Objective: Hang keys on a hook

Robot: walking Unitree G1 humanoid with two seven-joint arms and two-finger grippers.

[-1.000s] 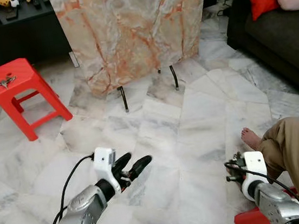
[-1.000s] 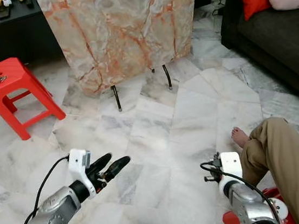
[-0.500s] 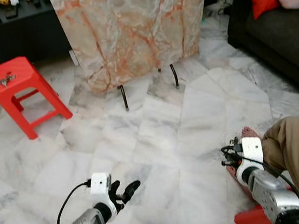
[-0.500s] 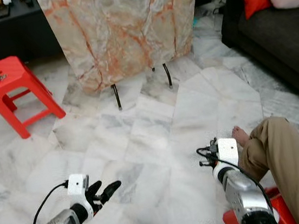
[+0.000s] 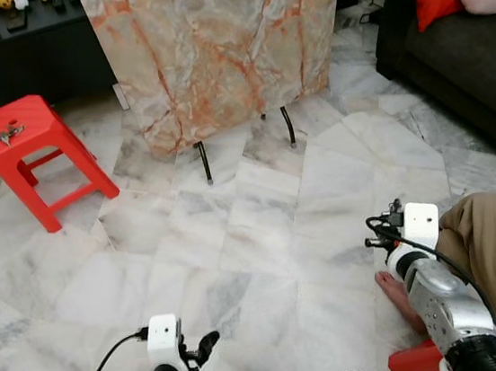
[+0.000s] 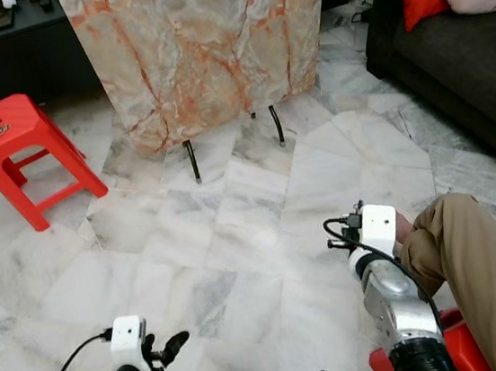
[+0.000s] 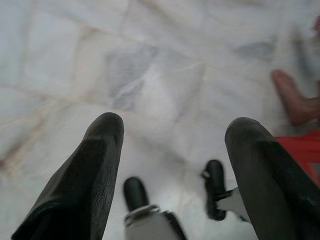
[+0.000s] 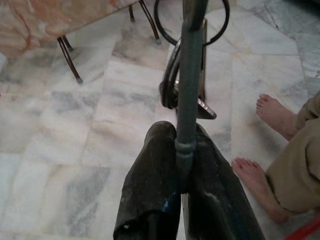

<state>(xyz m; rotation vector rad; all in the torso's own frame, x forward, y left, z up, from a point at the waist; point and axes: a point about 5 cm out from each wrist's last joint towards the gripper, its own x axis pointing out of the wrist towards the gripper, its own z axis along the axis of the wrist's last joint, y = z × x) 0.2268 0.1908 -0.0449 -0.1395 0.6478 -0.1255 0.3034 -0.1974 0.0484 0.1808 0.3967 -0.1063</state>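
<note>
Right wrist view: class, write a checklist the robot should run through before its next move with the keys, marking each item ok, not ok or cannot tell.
1. Right claw shut firmly on the keys: ok.
2. Left claw open and carrying nothing: ok.
3. Hook located for hanging: cannot tell.
4. Person's foot well away from the right arm: not ok, it lies close beside it.
5. Keys hanging free of the floor: ok.
</note>
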